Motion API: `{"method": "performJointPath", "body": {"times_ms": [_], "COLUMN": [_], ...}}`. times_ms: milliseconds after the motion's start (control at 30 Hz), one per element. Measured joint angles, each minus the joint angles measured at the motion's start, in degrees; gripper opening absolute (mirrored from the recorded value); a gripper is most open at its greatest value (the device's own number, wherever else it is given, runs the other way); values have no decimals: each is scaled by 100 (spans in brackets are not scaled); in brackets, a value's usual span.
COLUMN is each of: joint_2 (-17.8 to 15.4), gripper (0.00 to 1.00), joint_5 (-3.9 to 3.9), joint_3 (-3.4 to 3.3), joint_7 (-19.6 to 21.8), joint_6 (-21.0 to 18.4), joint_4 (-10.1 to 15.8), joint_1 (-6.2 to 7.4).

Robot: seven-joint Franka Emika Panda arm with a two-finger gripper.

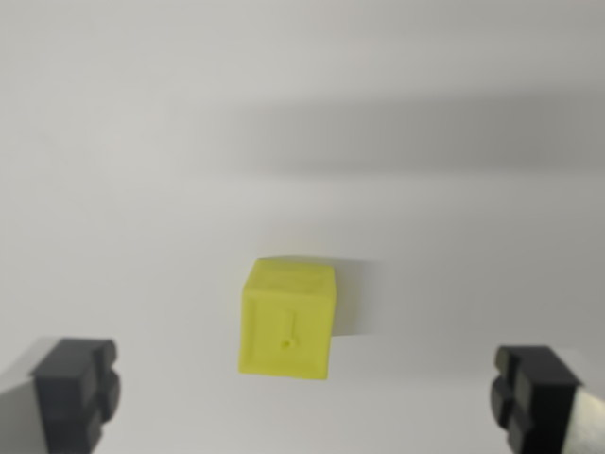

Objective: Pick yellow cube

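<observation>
The yellow cube (286, 320) sits on the white desk (142, 142) at lower centre. The fingers (76, 390) are spread wide at the bottom corners, touching nothing.

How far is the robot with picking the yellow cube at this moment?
Done: the gripper is open and lined up, with the small yellow plastic cube between its two dark fingers in the wrist view. In hand: the approach, as the fingers stand wide apart, not touching the cube. Left: closing on the cube and lifting it, since it rests on the plain white surface.
</observation>
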State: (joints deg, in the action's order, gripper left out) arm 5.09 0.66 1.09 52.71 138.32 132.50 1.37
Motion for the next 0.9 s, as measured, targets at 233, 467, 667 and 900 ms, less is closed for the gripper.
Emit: {"method": "performJointPath", "body": {"times_ms": [233, 467, 667, 900], "joint_2": [61, 143, 228, 347], "gripper": [100, 100, 100, 100], "joint_5": [-8, -17, -26, -39], "joint_3": [0, 0, 0, 0], "joint_7": [60, 122, 177, 245], "joint_6": [288, 578, 832, 1133], "joint_4": [234, 454, 629, 818], "joint_1": [34, 69, 100, 138]}}
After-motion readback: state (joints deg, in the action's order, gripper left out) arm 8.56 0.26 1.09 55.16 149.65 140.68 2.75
